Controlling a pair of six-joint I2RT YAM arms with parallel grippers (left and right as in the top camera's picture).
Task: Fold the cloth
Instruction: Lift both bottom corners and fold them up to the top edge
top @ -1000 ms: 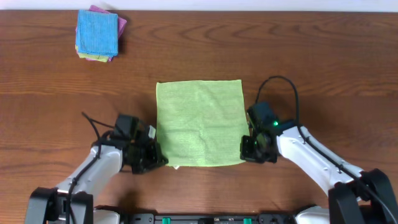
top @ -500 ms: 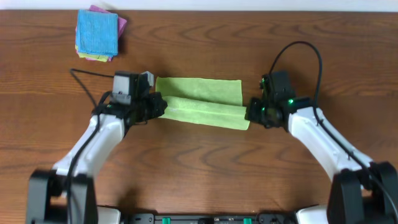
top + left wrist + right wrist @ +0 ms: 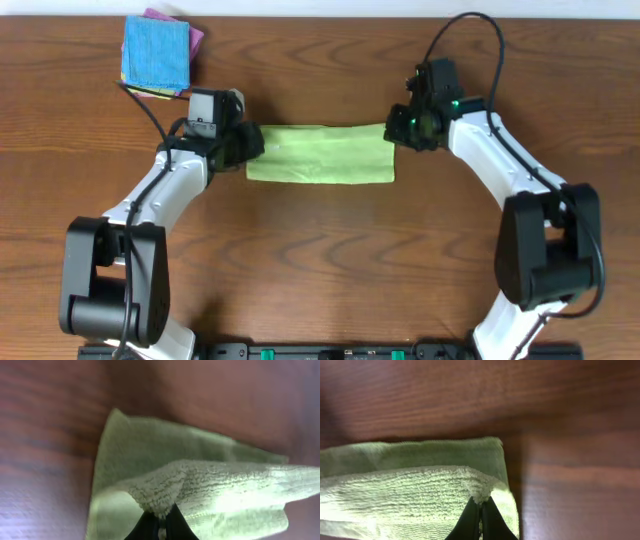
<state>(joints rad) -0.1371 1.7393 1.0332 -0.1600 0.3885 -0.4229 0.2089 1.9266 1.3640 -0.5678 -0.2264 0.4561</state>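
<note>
Lime-green terry cloth [image 3: 320, 167] lies as a narrow, doubled-over band on the brown wooden bench [image 3: 330, 270], in the far middle of it, with its long edges running from one side to the other. Next in bulk, the white-and-black left arm [image 3: 150, 205] reaches up from the near edge to the band's left end, and the white-and-black right arm [image 3: 500, 160] reaches in the same way to its right end, each trailing a thin black cable [image 3: 470, 30]. In the far left corner, well apart from the band, sits a small stack of folded cloths [image 3: 158, 55] with a blue one on top and pink and yellow edges showing beneath it. At the band's left end, the left wrist view shows the black left fingers [image 3: 147, 527] clenched together on the corner of the upper layer, which bunches and lifts a little there while the lower layer spreads flat past it on the wood. At the right end, the right wrist view shows the black right fingers [image 3: 492, 525] likewise pinched tight on the upper layer's corner, with a strip of the lower layer showing beyond it.
</note>
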